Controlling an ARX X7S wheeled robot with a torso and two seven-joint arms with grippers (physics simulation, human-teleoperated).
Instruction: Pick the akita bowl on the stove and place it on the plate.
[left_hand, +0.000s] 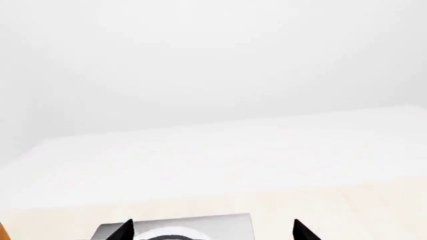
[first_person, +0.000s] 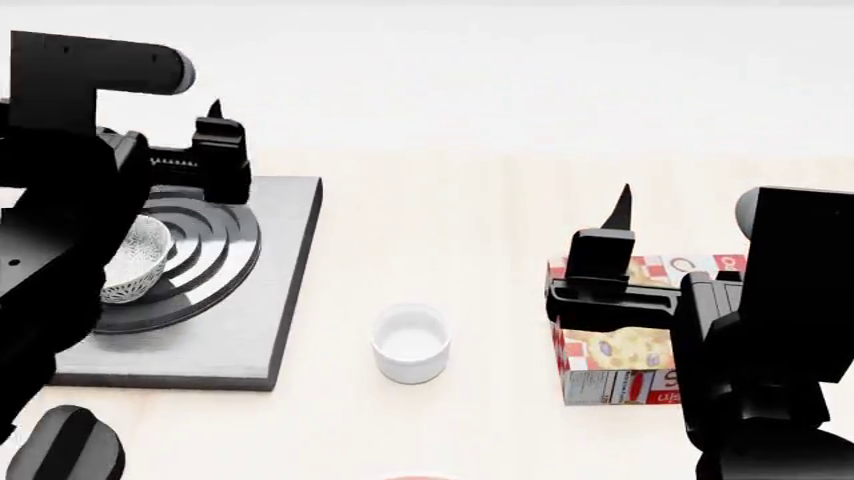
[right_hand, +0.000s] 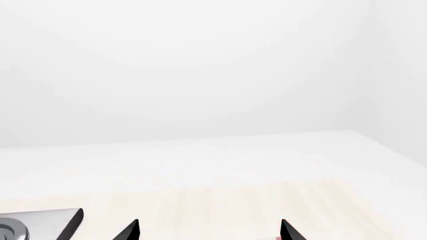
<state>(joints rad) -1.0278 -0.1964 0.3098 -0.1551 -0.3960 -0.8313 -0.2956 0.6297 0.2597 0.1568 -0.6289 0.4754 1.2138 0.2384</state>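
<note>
The akita bowl (first_person: 138, 258) sits on the stove (first_person: 254, 300), over the left part of the burner rings, partly hidden by the left arm. The left gripper (first_person: 214, 150) hovers above the stove's far edge, its jaws spread apart and holding nothing (two separate tips show in its wrist view). The right gripper (first_person: 607, 255) hangs over a printed carton (first_person: 607, 360), likewise spread and empty. A white cup (first_person: 411, 344) stands on the table (first_person: 454, 220) between stove and carton.

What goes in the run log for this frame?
left gripper open above stove | akita bowl on burner, ungrasped | right gripper open, idle
</note>
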